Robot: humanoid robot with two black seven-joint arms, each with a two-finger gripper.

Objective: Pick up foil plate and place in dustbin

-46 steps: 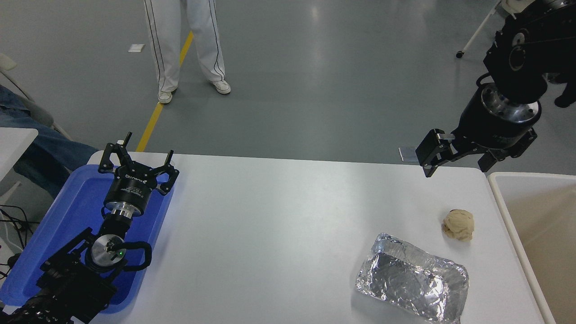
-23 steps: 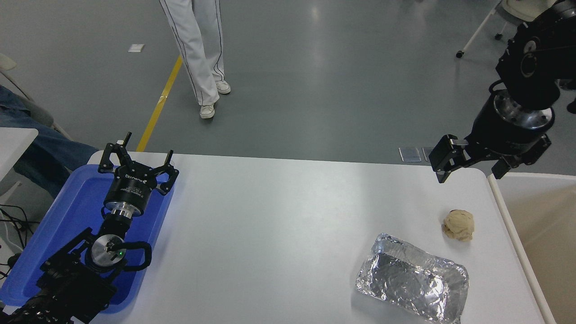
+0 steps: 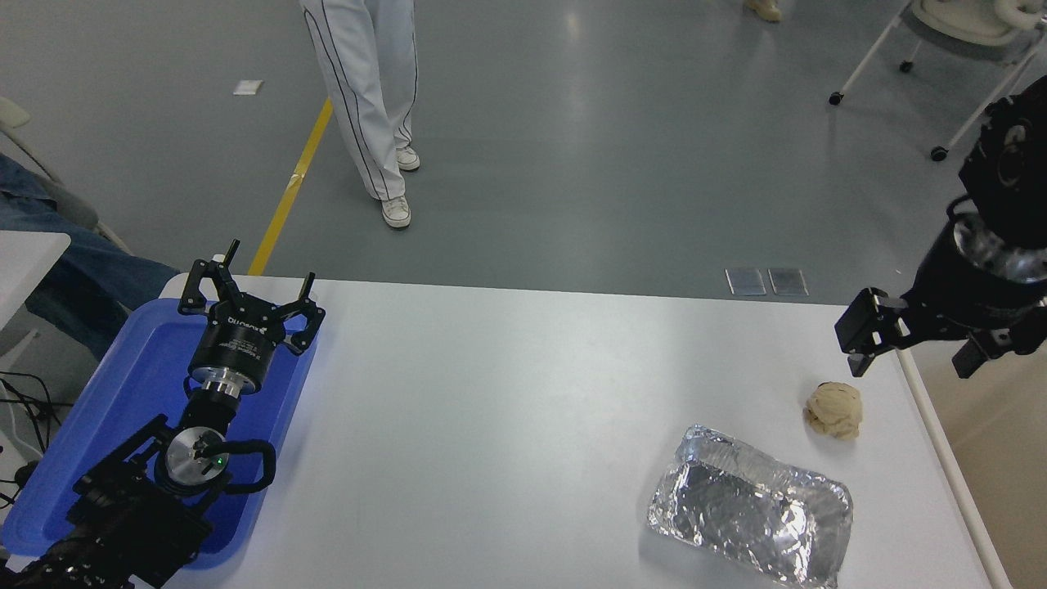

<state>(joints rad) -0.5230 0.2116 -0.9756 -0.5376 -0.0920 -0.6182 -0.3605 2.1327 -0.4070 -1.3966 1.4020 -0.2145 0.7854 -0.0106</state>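
foil plate (image 3: 751,517) flat on table (image 3: 507,425)

Black arms (image 3: 131,507), seemingly silver-ringed wrists

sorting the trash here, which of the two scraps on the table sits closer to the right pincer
The small crumpled tan paper ball, just below the right pincer. The foil plate lies nearer the table's front edge, shiny, silver and much larger.

One head camera, set high, looks forward and down over the white table (image 3: 507,393) (floor beyond).
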